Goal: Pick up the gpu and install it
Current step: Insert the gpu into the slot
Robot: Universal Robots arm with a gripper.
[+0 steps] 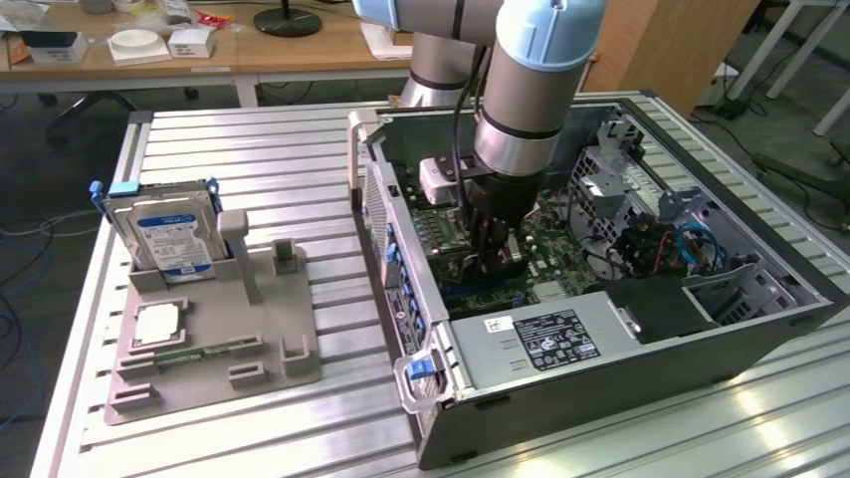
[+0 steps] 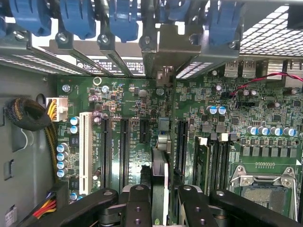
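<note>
- I am holding the gripper (image 1: 499, 261) down inside the open computer case (image 1: 743, 329), its fingers (image 2: 137, 208) partly closed on the card (image 2: 159, 184), which is standing on edge between them, just over the board (image 2: 137, 99)
- I am judging this as the seating step: the card's lower edge needs to be running along one of the long black slots (image 2: 143, 130), with its metal bracket end heading for the rear opening at about 12 o'clock in the wrist view
- I am keeping the card upright and square to the slot; any tilt would probably jam one end first
- I am watching the blue clips (image 2: 124, 19) along the back wall, since the bracket has to pass beside them
- I am noting the memory sticks (image 2: 210, 158) close beside the card at 3 o'clock and the empty processor socket (image 2: 262, 189) further that way
- I am also minding the red wire (image 2: 265, 78) at 2 o'clock and the cable bundle (image 2: 28, 113) at 9 o'clock, both clear of the slot
- Outside the case, at 9 o'clock in the exterior view, the hard drive (image 1: 166, 234) and a small chip (image 1: 159, 324) are sitting on the grey holder (image 1: 273, 349), well apart from the arm
</note>
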